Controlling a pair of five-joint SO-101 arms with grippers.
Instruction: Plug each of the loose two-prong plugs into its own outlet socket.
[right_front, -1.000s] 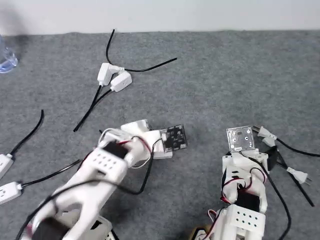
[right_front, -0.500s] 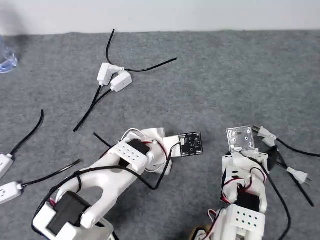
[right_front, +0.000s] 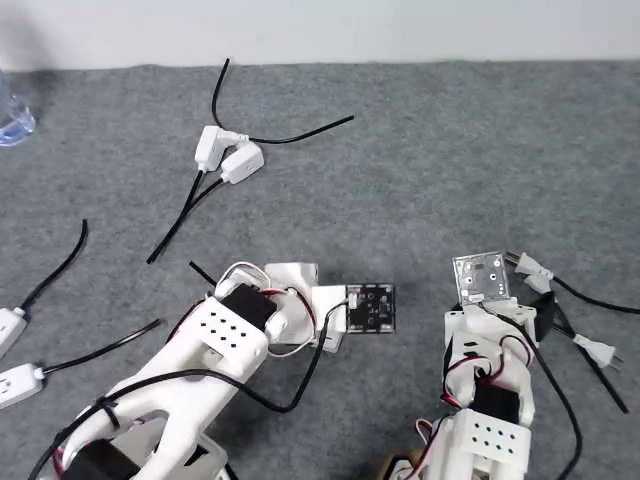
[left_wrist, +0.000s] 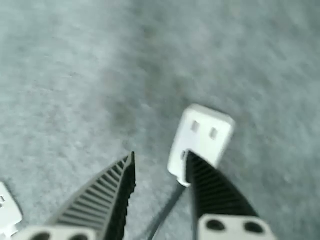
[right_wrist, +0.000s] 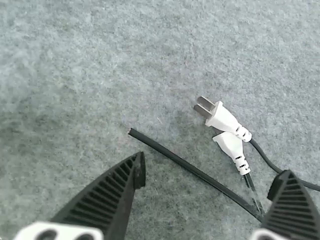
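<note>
Left gripper (left_wrist: 159, 157) released, fingers apart, nothing held. Outlet socket (left_wrist: 202, 132) just past one fingertip, slots visible, on grey carpet (left_wrist: 75, 60).
Right gripper (right_wrist: 213, 167) spread wide, empty. Plugs (right_wrist: 217, 115) side by side ahead of it, near black cord (right_wrist: 190, 169).
High view adds two white cord ends (right_front: 228, 155) touching far back, sockets (right_front: 20, 380) at table edge.
</note>
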